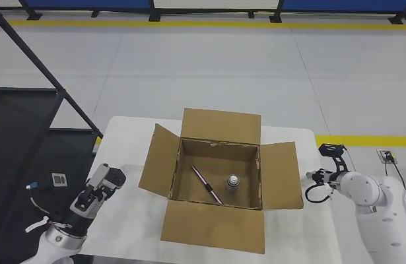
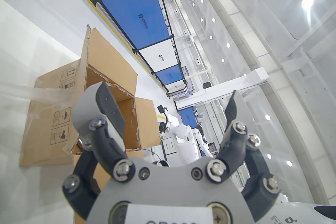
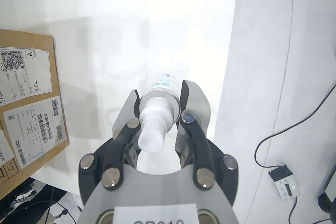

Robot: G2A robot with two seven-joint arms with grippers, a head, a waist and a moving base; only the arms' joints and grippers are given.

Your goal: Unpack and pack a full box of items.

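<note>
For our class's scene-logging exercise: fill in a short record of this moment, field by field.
Box: open cardboard box on white table, flaps spread
Inside box: slim rod, small bottle
Left pincer: open, empty, beside box
Right pincer: shut on white spray bottle, over table, outside box

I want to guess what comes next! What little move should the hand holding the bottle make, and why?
Probably lower the spray bottle onto the table and let go. The right gripper is shut on it out beside the box, over white tabletop, so it looks like unpacking. It could be packing instead.
</note>
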